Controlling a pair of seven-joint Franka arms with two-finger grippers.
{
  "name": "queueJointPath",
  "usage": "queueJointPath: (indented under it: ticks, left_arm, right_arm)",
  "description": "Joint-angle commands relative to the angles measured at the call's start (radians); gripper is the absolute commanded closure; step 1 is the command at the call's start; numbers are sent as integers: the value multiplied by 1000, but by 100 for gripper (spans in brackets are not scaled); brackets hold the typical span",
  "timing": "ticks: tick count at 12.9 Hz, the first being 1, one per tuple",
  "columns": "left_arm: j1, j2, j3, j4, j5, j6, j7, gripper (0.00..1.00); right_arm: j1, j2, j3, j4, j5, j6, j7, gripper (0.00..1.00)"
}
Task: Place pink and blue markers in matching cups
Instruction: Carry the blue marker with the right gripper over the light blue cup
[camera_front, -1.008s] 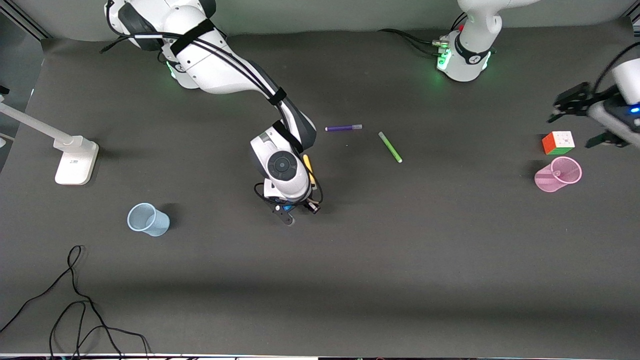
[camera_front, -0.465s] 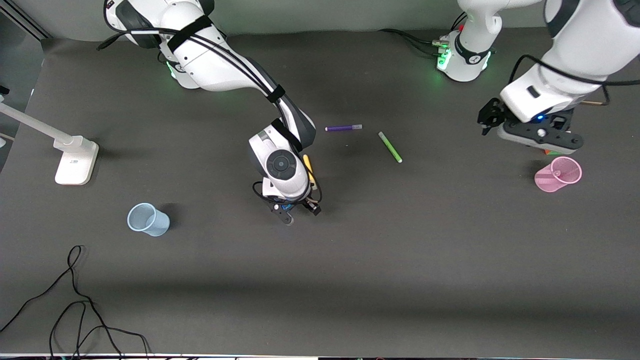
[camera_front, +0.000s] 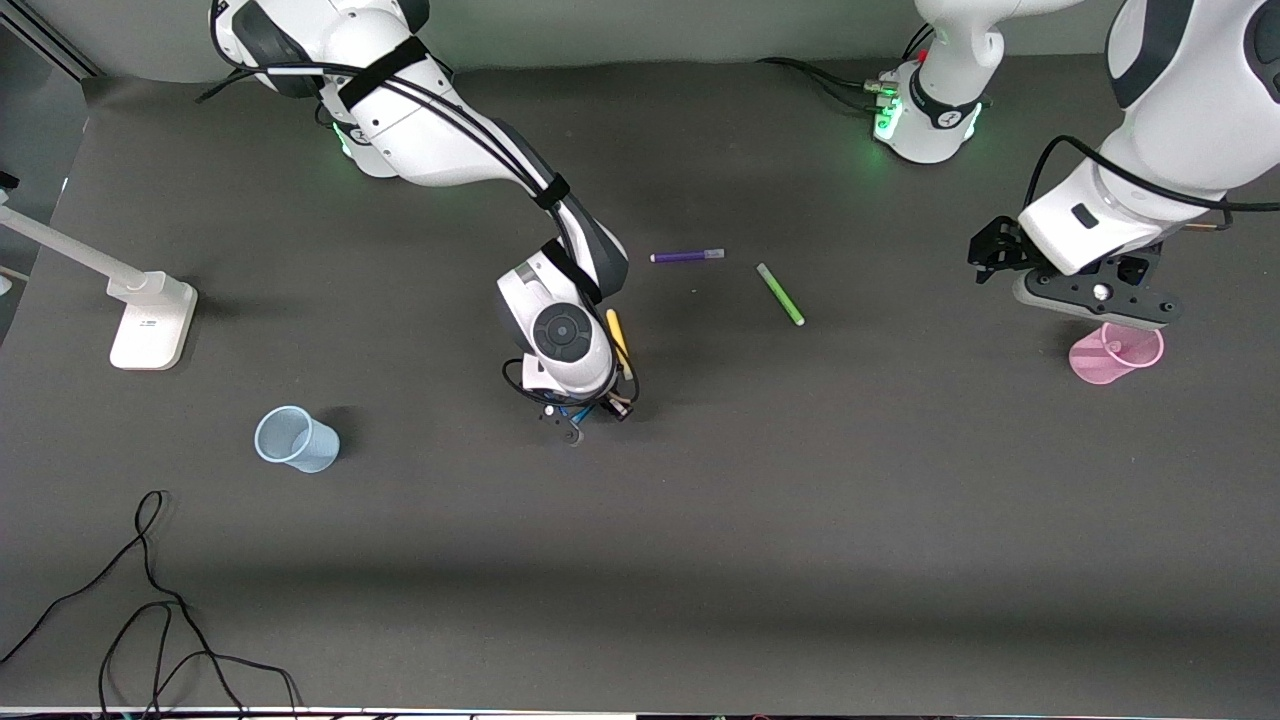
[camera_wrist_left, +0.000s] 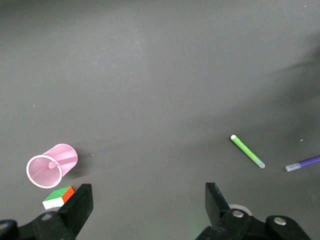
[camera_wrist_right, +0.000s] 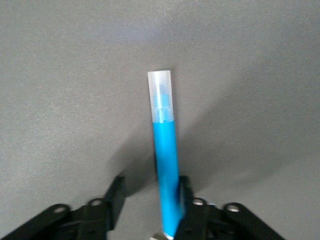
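Two claws: one works at the tabletop, the other hangs up in the air.
Right claw (camera_wrist_right: 150, 200): low on the tabletop (camera_front: 800, 500) near its middle, its fingers half wide around the blue marker (camera_wrist_right: 165, 150). One finger touches the barrel and the other shows a gap, so I judge it is not clamped yet.
Blue marker: lies flat between those fingers, pale cap end pointing away from the claw.
Handling: I judge it light, stiff and smooth. It is round, so it may roll or swing in a loose grip. The coloured barrel near the middle is the good place to hold, not the cap.
Blue cup (camera_front: 296, 438): upright, well apart, toward the right arm's end.
Left claw (camera_wrist_left: 147, 202): fingers wide and holding nothing, over the pink cup (camera_wrist_left: 50, 167) and a colour cube (camera_wrist_left: 59, 197).
Pink marker: a small pale round end shows inside the pink cup. Probably it is this marker, but I cannot be sure.
Others: yellow marker (camera_front: 618, 338) just beside the right wrist; green marker (camera_front: 780, 294) and purple marker (camera_front: 687, 257) lie farther from the front camera.
Hidden: in the front view the right wrist covers almost all of the blue marker, and the left claw covers the cube and part of the pink cup.
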Motion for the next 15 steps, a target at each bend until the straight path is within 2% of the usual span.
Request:
queueJointPath:
  ticks: [1, 3, 6, 10, 11, 14, 15]
  left_arm:
    - [-7, 6, -5, 13, 27, -10, -35, 0]
    - [-15, 15, -10, 16, 40, -7, -40, 0]
    - [-9, 15, -11, 16, 43, -11, -40, 0]
    - [-36, 9, -4, 15, 43, -11, -40, 0]
    - [-67, 7, 13, 13, 50, -11, -40, 0]
    - [-229, 4, 188, 12, 64, -10, -40, 0]
    - [-249, 3, 214, 13, 64, -10, -40, 0]
  right_arm:
    - [10, -13, -8, -11, 6, 5, 0, 83]
    - [5, -16, -8, -9, 2, 2, -2, 89]
    - [-7, -51, -11, 0, 2, -39, -36, 90]
    - [-129, -229, -11, 40, 9, -338, -215, 90]
    - [-158, -267, -13, 49, 11, -413, -270, 89]
    - [-278, -347, -14, 106, 76, -660, -472, 89]
    - [-330, -358, -14, 130, 92, -734, -550, 89]
